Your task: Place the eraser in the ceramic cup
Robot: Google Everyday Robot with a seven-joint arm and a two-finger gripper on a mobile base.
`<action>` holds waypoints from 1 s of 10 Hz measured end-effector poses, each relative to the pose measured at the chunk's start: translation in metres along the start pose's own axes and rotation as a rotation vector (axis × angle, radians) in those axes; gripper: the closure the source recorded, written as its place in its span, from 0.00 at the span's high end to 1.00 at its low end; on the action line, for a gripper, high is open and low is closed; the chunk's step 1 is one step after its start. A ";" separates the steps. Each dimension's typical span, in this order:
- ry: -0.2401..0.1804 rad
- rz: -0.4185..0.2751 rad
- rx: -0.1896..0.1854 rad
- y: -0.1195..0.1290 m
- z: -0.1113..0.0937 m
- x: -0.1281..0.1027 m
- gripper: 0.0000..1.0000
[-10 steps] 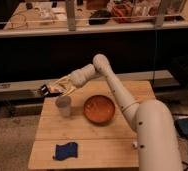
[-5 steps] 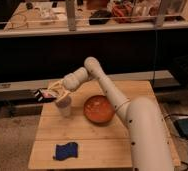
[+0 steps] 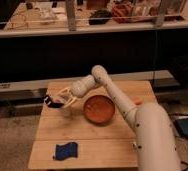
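Note:
My gripper [image 3: 55, 101] is at the left back part of the wooden table [image 3: 102, 140], at the end of the arm that reaches over from the right. It is shut on the eraser [image 3: 50, 101], a small dark block that sticks out to the left of the fingers. The ceramic cup [image 3: 65, 111], small and whitish, stands right below and a little right of the gripper, partly covered by it. The eraser hangs at about the height of the cup's rim, just to the left of it.
A wide orange-brown bowl [image 3: 99, 109] sits right of the cup, close to the arm. A blue cloth [image 3: 66, 150] lies near the table's front left corner. Behind the table runs a dark shelf unit with a cluttered counter on top.
The gripper has come down with the eraser, from above the cup to the level of its rim. The cup, bowl and cloth have not moved.

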State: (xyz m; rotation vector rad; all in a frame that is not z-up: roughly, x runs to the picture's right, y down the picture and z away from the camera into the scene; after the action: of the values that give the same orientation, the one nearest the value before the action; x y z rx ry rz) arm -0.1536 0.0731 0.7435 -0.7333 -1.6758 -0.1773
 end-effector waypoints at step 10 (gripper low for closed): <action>0.025 0.004 0.040 -0.022 -0.030 -0.002 0.00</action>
State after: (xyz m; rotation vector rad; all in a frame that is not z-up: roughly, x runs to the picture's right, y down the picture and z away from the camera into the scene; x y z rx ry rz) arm -0.1408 0.0399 0.7557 -0.7020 -1.6495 -0.1489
